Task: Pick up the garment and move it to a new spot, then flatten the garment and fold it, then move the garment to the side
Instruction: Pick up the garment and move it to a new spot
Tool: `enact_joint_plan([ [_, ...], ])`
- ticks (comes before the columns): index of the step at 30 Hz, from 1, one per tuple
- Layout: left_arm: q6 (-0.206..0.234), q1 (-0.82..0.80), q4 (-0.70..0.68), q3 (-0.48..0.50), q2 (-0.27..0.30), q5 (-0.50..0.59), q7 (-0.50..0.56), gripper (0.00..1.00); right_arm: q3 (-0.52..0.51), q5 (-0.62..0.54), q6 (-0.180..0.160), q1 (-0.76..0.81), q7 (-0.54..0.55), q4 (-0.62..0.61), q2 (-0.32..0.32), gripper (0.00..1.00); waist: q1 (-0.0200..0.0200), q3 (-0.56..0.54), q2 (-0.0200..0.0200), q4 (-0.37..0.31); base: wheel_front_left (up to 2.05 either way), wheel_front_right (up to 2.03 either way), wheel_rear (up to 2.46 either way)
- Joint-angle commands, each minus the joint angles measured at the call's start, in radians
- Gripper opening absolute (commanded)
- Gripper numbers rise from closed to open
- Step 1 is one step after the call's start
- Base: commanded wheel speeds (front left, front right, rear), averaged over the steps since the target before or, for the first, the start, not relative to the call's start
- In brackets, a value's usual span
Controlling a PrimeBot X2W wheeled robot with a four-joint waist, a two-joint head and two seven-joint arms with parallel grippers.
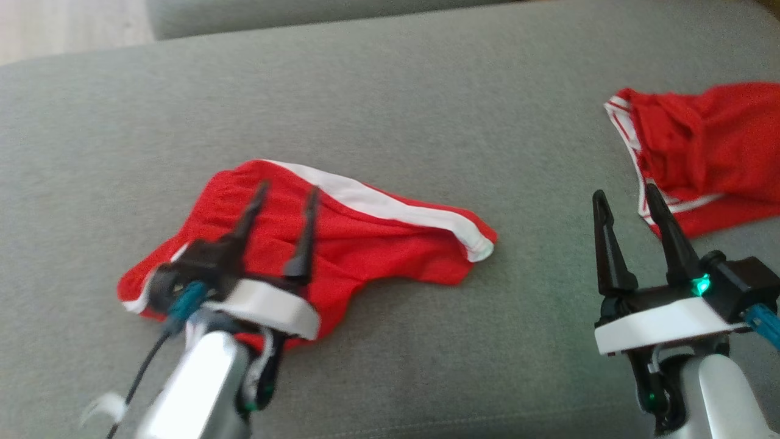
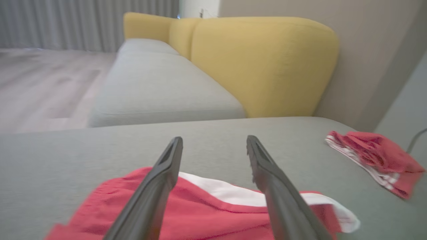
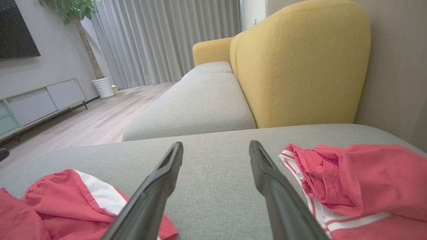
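Observation:
A red garment (image 1: 390, 244) with a broad white stripe lies crumpled on the grey sofa cushion (image 1: 390, 103), left of centre. My left gripper (image 1: 289, 188) hovers over its left part, open, with nothing between the fingers. The left wrist view has the garment (image 2: 206, 213) just below the spread left gripper (image 2: 214, 139). My right gripper (image 1: 626, 191) stands open over bare cushion at the lower right, holding nothing. In the right wrist view, the right gripper (image 3: 217, 144) points between the garment (image 3: 66, 196) and a second piece of red cloth.
A second red garment with thin white stripes (image 1: 713, 146) lies bunched at the cushion's right edge, close to my right fingers. A yellow backrest (image 3: 300, 63) rises beyond the cushion. Wooden floor (image 3: 100, 120) lies past the sofa's far left edge.

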Motion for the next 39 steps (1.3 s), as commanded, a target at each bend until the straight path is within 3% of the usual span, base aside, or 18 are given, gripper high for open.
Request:
enact_joint_plan([
  [1,0.027,0.002,-0.051,0.059,0.032,0.021,-0.011,1.0,0.02,-0.007,-0.001,-0.003,0.008,-0.04,-0.005,1.0,0.0,-0.031,-0.0001,0.035,0.0,0.0,0.0],
  [5,0.072,0.066,-0.094,0.12,0.062,0.031,-0.012,1.0,0.015,-0.013,-0.001,0.019,0.024,-0.046,-0.005,1.0,0.0,-0.056,-0.0001,0.066,0.0,0.0,0.0],
  [10,0.091,0.138,-0.129,0.18,0.094,0.035,-0.013,1.0,0.009,-0.018,-0.001,0.042,0.044,-0.053,-0.005,1.0,0.0,-0.077,-0.0001,0.089,0.0,0.0,0.0],
  [21,0.059,0.229,-0.145,0.21,0.106,0.033,-0.013,1.0,0.003,-0.017,-0.001,0.092,0.072,-0.064,-0.005,1.0,0.0,-0.124,-0.0001,0.096,0.0,0.0,0.0],
  [39,0.05,0.257,-0.137,0.203,0.105,0.023,-0.013,1.0,-0.005,-0.006,-0.001,0.118,0.084,-0.078,-0.004,1.0,0.0,-0.134,-0.0001,0.092,0.0,0.0,0.0],
])
